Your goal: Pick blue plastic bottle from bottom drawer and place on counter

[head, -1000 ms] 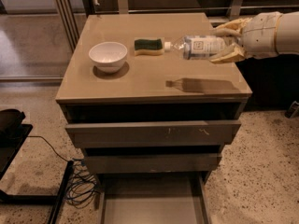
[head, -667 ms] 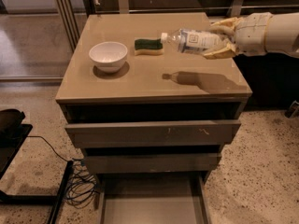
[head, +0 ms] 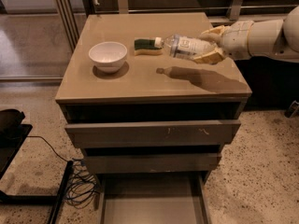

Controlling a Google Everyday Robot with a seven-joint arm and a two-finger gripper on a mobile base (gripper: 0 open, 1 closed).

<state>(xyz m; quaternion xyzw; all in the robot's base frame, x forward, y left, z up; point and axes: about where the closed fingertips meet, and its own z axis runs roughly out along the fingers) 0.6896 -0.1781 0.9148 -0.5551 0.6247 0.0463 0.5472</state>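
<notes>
My gripper (head: 210, 45) comes in from the right and is shut on the blue plastic bottle (head: 184, 46), a clear bottle with a white cap pointing left. It holds the bottle lying sideways above the right part of the counter (head: 140, 80), and the bottle's shadow falls on the slab below. The bottom drawer (head: 152, 202) is pulled open at the foot of the cabinet, and its grey floor shows nothing on it.
A white bowl (head: 108, 56) stands on the counter's left part. A green and yellow sponge (head: 147, 45) lies at the back middle, just left of the bottle's cap. The two upper drawers stand slightly open. Cables (head: 79, 188) lie on the floor at the left.
My gripper has carried the bottle to the left and a little lower over the counter. The bowl and sponge have not moved.
</notes>
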